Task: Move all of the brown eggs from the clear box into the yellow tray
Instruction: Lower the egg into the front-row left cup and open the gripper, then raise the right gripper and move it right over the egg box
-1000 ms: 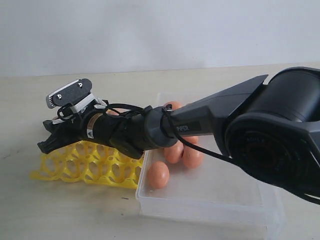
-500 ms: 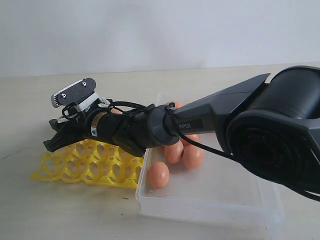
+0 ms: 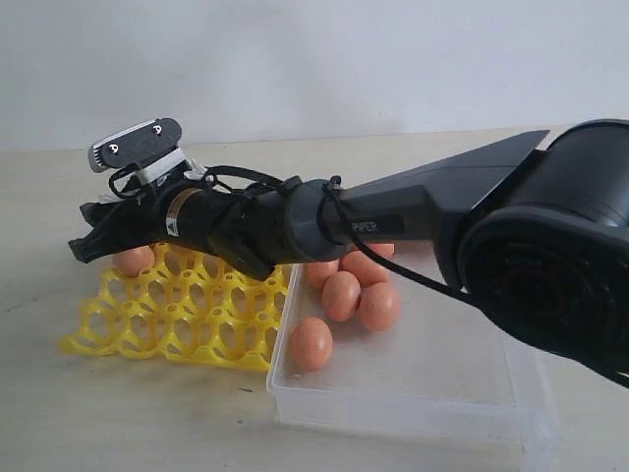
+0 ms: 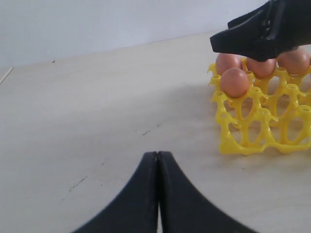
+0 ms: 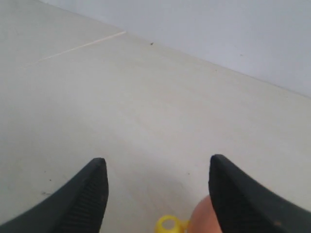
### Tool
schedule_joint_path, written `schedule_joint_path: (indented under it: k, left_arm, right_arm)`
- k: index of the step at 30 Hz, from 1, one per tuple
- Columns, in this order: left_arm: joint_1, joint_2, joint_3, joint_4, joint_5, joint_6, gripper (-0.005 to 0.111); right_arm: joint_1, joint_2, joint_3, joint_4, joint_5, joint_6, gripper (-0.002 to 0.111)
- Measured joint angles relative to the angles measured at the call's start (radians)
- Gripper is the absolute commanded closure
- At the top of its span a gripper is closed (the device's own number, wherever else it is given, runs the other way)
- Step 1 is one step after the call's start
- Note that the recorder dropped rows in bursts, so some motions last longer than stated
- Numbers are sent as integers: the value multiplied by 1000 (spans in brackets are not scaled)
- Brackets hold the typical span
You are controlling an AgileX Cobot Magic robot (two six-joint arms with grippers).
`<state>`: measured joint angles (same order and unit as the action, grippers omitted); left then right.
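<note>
Right pincer (image 5: 158,163) gapes wide and empty on my screen, its long black arm (image 3: 423,211) reaching across the clear box (image 3: 423,388) to hang above the far side of the yellow tray (image 3: 172,329). I see the box lying just beside the tray on the table (image 3: 118,423), with at least five brown eggs (image 3: 311,343) loose in it. Four more eggs (image 4: 235,82) sit in cups at the tray corner under the pincer. Left pincer (image 4: 158,156) is pressed tight shut, well above bare tabletop, apart from the tray
</note>
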<state>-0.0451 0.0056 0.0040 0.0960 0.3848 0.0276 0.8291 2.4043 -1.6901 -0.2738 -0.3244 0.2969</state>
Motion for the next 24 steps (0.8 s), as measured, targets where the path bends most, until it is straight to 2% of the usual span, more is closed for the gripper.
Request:
schedule_joint_path:
  k: [3, 8, 10, 13, 19, 24]
  left_arm:
    - [0, 0, 0, 0, 0, 0, 107]
    - [0, 0, 0, 0, 0, 0, 107]
    - [0, 0, 0, 0, 0, 0, 107]
    - [0, 0, 0, 0, 0, 0, 107]
    - [0, 0, 0, 0, 0, 0, 107]
    - [0, 0, 0, 0, 0, 0, 107]
  right_arm:
    - [0, -41, 0, 5, 127, 1, 50]
    - [0, -142, 0, 7, 447, 1, 68]
    - [0, -183, 0, 7, 559, -15, 81]
    - [-2, -252, 0, 7, 720, -74, 108]
    - [-2, -428, 35, 105, 853, -233, 108]
    - [-2, -624, 171, 157, 942, -312, 108]
